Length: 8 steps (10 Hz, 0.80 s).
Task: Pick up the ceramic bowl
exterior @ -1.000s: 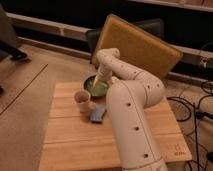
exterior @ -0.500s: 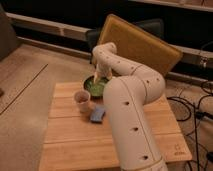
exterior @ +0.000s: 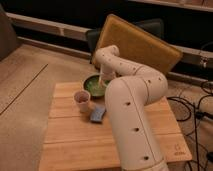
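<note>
The ceramic bowl [exterior: 93,84] is a shallow glossy green bowl at the far side of the wooden table [exterior: 65,145], partly hidden by my white arm. My gripper [exterior: 101,80] hangs at the end of the arm, reaching down into the bowl at its right side. A small pale pinkish cup [exterior: 82,100] stands just in front of the bowl, to the left of the arm.
A blue packet [exterior: 97,113] lies on the table beside the cup, against my arm. A tilted yellow board [exterior: 137,42] and a dark chair stand behind the table. Cables [exterior: 192,102] lie on the floor at the right.
The arm has shifted slightly left. The bowl, cup and blue packet stay in place.
</note>
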### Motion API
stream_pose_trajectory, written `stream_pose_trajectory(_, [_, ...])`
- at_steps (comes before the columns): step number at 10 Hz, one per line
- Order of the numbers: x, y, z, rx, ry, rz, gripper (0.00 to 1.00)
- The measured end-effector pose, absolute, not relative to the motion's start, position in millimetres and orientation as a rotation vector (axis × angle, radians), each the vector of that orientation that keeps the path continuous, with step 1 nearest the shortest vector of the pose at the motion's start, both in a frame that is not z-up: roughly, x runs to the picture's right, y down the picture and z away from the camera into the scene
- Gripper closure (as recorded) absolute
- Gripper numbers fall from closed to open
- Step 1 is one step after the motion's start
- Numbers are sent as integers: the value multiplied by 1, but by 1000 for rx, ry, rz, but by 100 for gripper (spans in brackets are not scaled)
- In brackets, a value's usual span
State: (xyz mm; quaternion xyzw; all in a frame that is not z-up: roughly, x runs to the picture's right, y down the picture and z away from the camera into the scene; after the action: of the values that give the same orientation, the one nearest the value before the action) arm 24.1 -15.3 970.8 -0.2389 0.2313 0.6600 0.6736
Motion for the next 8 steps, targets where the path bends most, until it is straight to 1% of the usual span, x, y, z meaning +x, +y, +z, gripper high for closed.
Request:
stream_pose_trajectory(2, [16, -4, 980, -585, 529, 1513, 35])
stream_pose_trajectory(3, [4, 4, 986, -621, 528, 1500, 37])
stream_pose_trajectory(4, [-8, 12, 990, -653, 527, 1477, 44])
stream_pose_trajectory(6, [-22, 20, 1000, -699, 508, 1444, 66])
stream_pose_trajectory(7, [-27, 22, 1001, -711, 506, 1432, 74])
stream_pose_trajectory(8, [-27, 21, 1003, -712, 504, 1425, 87])
